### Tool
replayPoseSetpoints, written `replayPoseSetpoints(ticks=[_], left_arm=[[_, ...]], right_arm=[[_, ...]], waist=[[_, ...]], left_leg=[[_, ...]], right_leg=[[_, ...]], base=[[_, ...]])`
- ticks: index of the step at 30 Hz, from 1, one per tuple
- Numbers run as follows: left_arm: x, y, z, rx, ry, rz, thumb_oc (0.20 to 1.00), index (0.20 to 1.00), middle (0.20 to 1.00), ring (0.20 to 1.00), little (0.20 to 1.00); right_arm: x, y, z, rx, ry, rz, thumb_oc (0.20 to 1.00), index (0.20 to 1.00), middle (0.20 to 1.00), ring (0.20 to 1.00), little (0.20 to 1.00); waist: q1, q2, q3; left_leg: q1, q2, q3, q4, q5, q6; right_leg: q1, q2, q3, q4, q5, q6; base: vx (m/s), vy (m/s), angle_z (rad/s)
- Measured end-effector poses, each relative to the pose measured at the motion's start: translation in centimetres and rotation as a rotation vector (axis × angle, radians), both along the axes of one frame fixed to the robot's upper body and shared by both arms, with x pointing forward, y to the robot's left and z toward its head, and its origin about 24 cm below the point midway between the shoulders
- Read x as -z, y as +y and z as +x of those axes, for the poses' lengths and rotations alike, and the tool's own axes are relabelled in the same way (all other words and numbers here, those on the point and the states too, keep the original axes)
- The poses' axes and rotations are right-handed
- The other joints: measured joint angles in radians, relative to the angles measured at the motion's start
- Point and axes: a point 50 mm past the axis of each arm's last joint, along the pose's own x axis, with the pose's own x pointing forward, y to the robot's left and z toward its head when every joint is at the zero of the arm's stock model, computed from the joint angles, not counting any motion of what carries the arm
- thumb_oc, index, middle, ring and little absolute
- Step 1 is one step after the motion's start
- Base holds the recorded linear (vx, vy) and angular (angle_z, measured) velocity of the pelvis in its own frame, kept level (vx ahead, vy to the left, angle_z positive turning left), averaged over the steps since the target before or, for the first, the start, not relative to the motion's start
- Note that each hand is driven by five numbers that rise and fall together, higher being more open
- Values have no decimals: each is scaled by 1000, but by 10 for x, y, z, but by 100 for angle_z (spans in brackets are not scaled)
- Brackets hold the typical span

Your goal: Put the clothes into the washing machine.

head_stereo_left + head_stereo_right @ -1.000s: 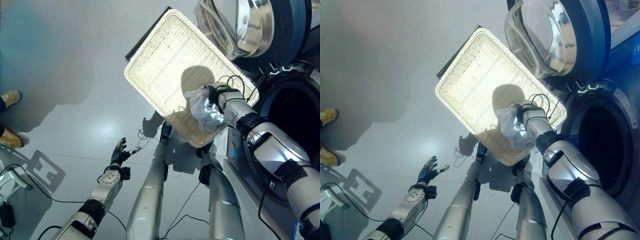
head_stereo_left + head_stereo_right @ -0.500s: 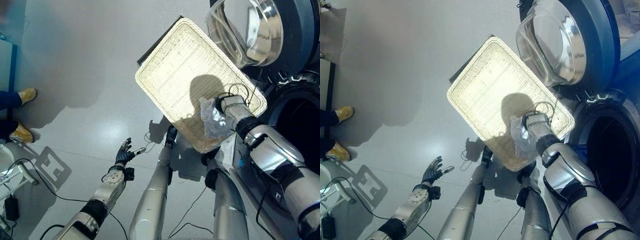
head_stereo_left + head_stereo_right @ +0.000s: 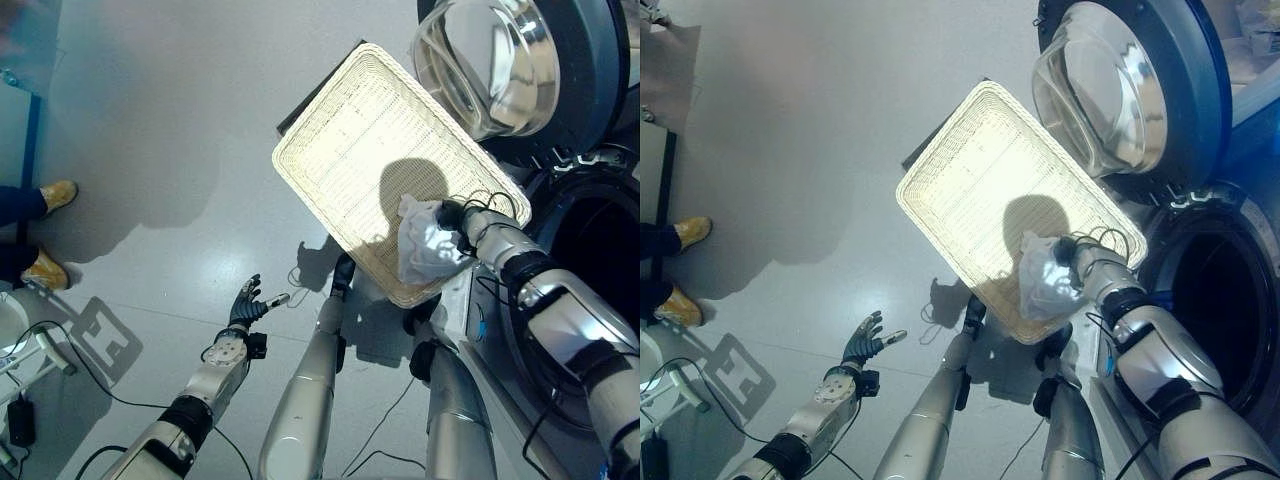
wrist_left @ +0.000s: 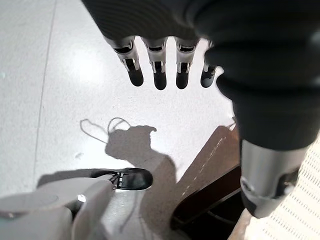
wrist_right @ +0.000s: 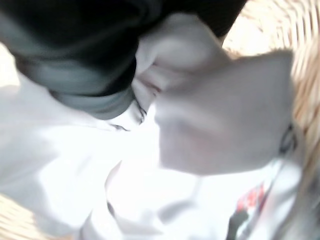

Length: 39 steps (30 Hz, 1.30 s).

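Observation:
A white garment [image 3: 422, 250] with a red and black print hangs bunched over the near right corner of the pale wicker basket [image 3: 350, 130]. My right hand [image 3: 456, 216] is shut on its upper part. Up close, white cloth [image 5: 190, 165] wraps round the hand's dark cover [image 5: 75, 50]. The washing machine's dark round opening [image 3: 600, 250] is just right of that hand. Its glass door [image 3: 490, 60] stands swung open beyond the basket. My left hand [image 3: 245, 303] hangs low over the grey floor, open, with straight fingers [image 4: 160, 75] holding nothing.
The basket rests on a dark board [image 3: 298, 105] on the grey floor. A person's two yellow shoes [image 3: 55, 192] stand at the far left. The shadow of a white stand lies on the floor.
The camera has shifted. My right hand keeps hold of the garment, which still hangs bunched over the basket's near corner. The left hand stays as it was.

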Motion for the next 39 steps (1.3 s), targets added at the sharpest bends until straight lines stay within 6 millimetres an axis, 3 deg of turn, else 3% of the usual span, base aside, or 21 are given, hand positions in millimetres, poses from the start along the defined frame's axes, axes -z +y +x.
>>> replayPoseSetpoints(ticks=[1,2,10,18,21,25,30,35,39], left_arm=[[0,11,-2,-36,5,8,1000,1000,1000,1000,1000],[0,14,-3,-52,4,5,1000,1000,1000,1000,1000],[11,19,-9,-90,21,-2,1000,1000,1000,1000,1000],[16,8,-11,-89,-1,-32,1000,1000,1000,1000,1000],[15,7,-11,-96,-7,-34,1000,1000,1000,1000,1000],[19,4,-13,-107,-4,-40,1000,1000,1000,1000,1000],[19,-1,-13,-96,-14,-36,1000,1000,1000,1000,1000],[19,-4,-13,-92,-18,-43,1000,1000,1000,1000,1000],[21,-5,-14,-80,-7,-38,1000,1000,1000,1000,1000]], right_arm=[[2,9,-6,-32,-3,210,200,200,200,200,200],[0,13,-9,-48,-9,310,200,200,200,200,200],[58,1,-35,35,229,1059,200,200,200,200,200],[67,15,-41,7,243,1782,200,200,200,200,200],[73,12,-44,43,199,1949,200,200,200,200,200],[77,-2,-43,179,-5,2308,200,200,200,200,200],[79,-25,-45,363,-311,2515,200,200,200,200,200],[47,-56,-41,498,-674,2579,200,200,200,200,200],[33,-62,-39,670,-830,2655,200,200,200,200,200]], waist=[[-20,-23,14],[-25,-31,19],[-101,-32,22],[-119,-16,29],[-134,-6,33],[-146,11,34],[-168,31,37],[-168,59,37],[-164,61,35]], left_leg=[[9,6,25,1,-5,4],[14,7,36,2,-8,6],[52,12,122,-4,-20,23],[74,15,192,-25,-24,27],[87,14,214,-39,-22,29],[112,10,251,-74,-17,37],[140,9,273,-99,-12,44],[151,11,276,-99,-17,41],[152,10,283,-99,-20,36]], right_leg=[[2,9,23,-16,16,1],[4,12,32,-22,22,2],[40,34,107,-124,95,21],[39,46,169,-171,138,22],[39,48,187,-191,149,27],[54,50,216,-234,176,31],[76,55,230,-267,189,33],[84,60,242,-277,194,33],[83,59,248,-281,197,32]], base=[[-12,48,-39],[-21,86,-41],[-25,68,-30],[-27,34,-21],[-15,46,-18],[-11,35,-25],[12,-3,-12],[16,-35,-7],[31,-54,-2]])
